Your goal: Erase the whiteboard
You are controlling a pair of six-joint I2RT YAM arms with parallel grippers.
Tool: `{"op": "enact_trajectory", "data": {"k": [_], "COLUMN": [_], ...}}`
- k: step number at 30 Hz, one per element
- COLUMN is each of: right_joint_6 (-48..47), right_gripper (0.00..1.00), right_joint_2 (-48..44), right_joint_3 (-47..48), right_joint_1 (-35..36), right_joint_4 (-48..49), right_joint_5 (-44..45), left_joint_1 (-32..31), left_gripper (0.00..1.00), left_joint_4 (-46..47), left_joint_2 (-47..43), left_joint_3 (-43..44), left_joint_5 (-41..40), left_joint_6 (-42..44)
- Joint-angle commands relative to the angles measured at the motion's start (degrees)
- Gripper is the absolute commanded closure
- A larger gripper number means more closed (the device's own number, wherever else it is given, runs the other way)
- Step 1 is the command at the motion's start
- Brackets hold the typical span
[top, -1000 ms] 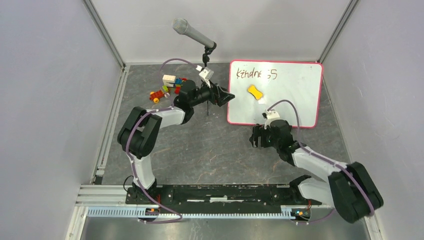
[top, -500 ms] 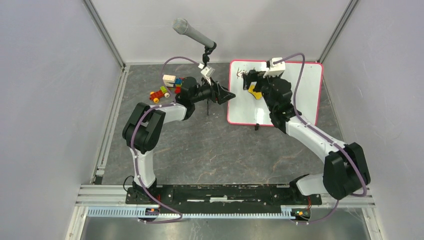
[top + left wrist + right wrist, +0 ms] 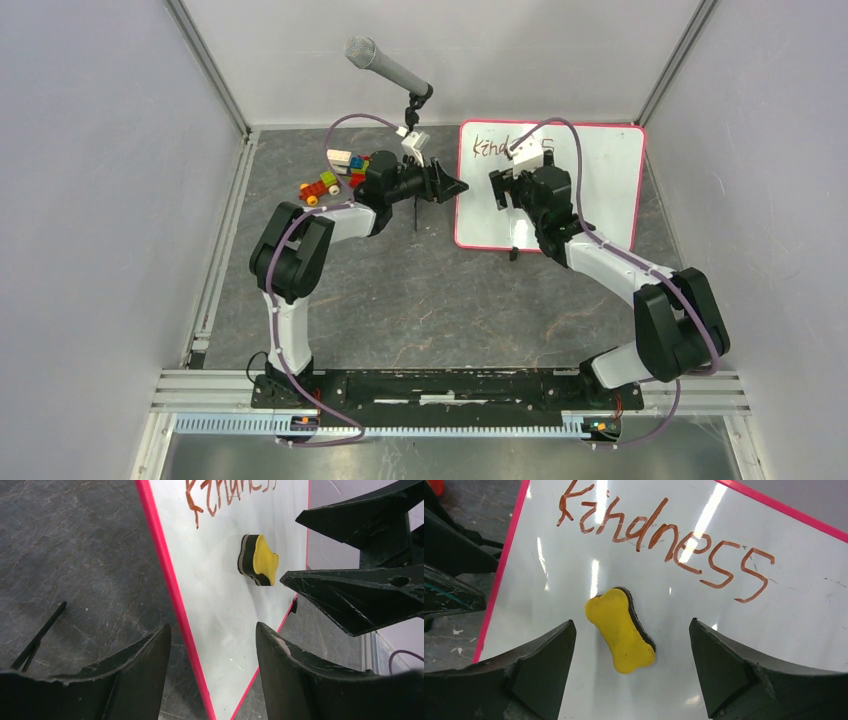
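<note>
Top external: right tool (image 3: pixel 503 189) now nearer

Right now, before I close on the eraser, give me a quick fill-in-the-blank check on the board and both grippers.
1. The word written on the whiteboard reads ____.
2. The eraser lying below that word is ____ on top.
3. The right gripper is ____, with one finger on each side of the eraser.
4. The left gripper, open over the whiteboard's edge, holds ____.

Missing words: kindness; yellow; open; nothing.
</note>
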Motion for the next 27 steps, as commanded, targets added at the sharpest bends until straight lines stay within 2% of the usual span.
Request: {"op": "enact_trajectory", "data": {"k": [1, 6, 10, 18, 25, 27], "right_joint_6": [-6.0, -5.3, -4.8, -4.3, -4.5, -4.4], "right_gripper": [0.14, 0.21, 0.37, 0.38, 0.36, 0.40], "right_joint_2": [1.3, 5.9, 7.6, 7.0, 7.0, 7.2], "right_joint_3": [0.9, 3.1, 5.2, 4.2, 4.3, 4.7], "right_joint_1": [0.0, 0.0, 0.0, 0.0, 0.0, -0.1], "right_joint_4": [0.5, -0.5, -2.1, 0.4, 1.3, 1.4], "right_joint_5": [0.6, 0.0, -0.1, 1.8, 3.6, 4.9], "left_joint_1": [0.2, 0.1, 0.1, -0.4, -2.3, -2.7], "left_gripper": [0.29, 0.27, 0.33, 0.44, 0.48, 0.49], "left_joint_4": [1.6, -0.7, -2.3, -0.6, 0.3, 0.5], "left_joint_2": [2.4, 4.7, 5.3, 4.0, 4.5, 4.7], "left_joint_3": [2.0, 4.5, 5.7, 3.3, 3.2, 3.3], "left_joint_5": [-2.2, -1.6, -1.3, -4.6, -6.3, -7.0], "left_joint_6": [-2.9, -3.1, -3.4, -3.6, -3.2, -3.2]}}
